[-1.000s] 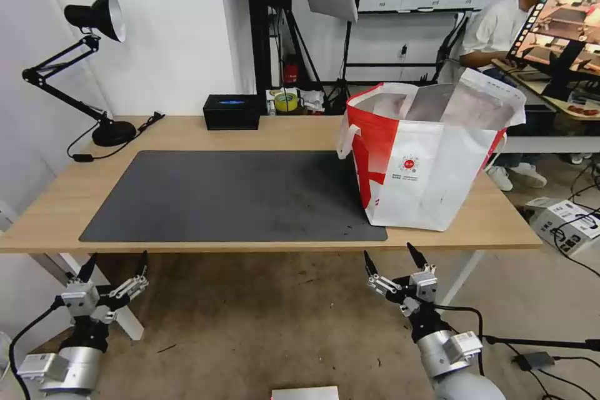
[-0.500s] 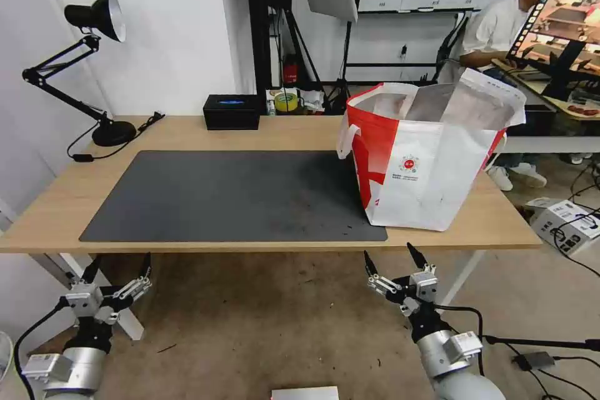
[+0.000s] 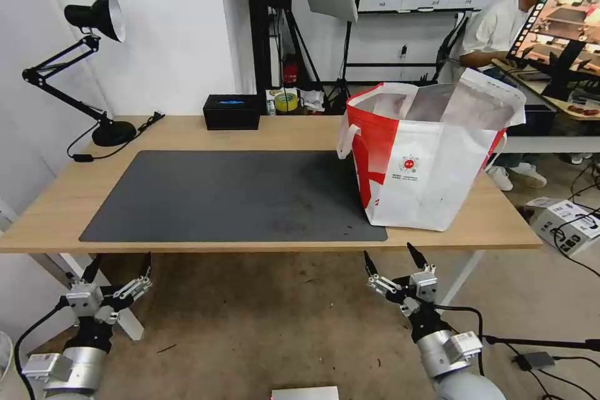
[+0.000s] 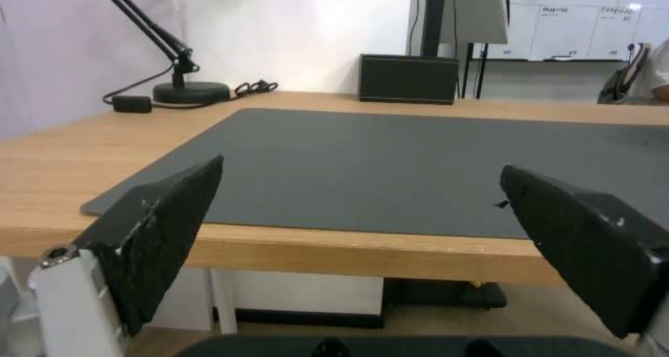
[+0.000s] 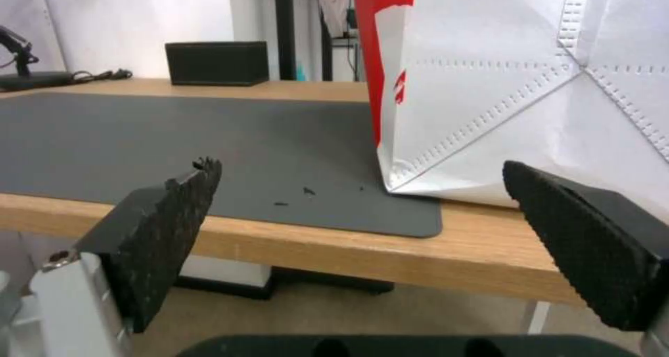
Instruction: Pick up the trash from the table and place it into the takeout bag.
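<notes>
One takeout bag (image 3: 431, 156) stands upright on the surface's (image 3: 187, 131) right end, its corner overlapping the dark mat (image 3: 231, 194). Below the near edge hang the left end effector (image 3: 117, 260) and right end effector (image 3: 391, 258), both spread open and empty. Behind the mat sit a black box (image 3: 231, 112) and a desk lamp (image 3: 87, 62).

- Table (image 3: 187, 131): light wood, smooth.
- Mat (image 3: 231, 194): dark grey, matt.
- Takeout bag (image 3: 431, 169): white-and-red, stitched, silver foil lining.
- Pincer pads (image 5: 174, 226): black, rough-textured.
</notes>
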### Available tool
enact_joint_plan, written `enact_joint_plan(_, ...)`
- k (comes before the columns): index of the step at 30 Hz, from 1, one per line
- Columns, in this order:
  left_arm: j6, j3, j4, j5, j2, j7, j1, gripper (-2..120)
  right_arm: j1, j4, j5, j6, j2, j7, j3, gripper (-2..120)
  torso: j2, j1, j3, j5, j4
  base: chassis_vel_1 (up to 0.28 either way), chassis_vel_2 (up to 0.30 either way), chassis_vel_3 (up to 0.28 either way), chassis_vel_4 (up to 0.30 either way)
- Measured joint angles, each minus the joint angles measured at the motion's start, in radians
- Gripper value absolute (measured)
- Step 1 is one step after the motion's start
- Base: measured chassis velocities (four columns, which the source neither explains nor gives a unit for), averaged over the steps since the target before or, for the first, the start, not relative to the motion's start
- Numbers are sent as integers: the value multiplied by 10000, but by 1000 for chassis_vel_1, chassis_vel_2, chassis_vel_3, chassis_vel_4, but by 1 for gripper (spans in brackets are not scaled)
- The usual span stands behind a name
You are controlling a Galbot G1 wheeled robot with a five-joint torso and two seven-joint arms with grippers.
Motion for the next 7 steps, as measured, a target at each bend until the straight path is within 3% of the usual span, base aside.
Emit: enact_joint_plan(7,3,0,0,-2,1,-1,-1,100,0,0,0,0,0,0,0,100,0,0,0,0,0,0,0,0,0)
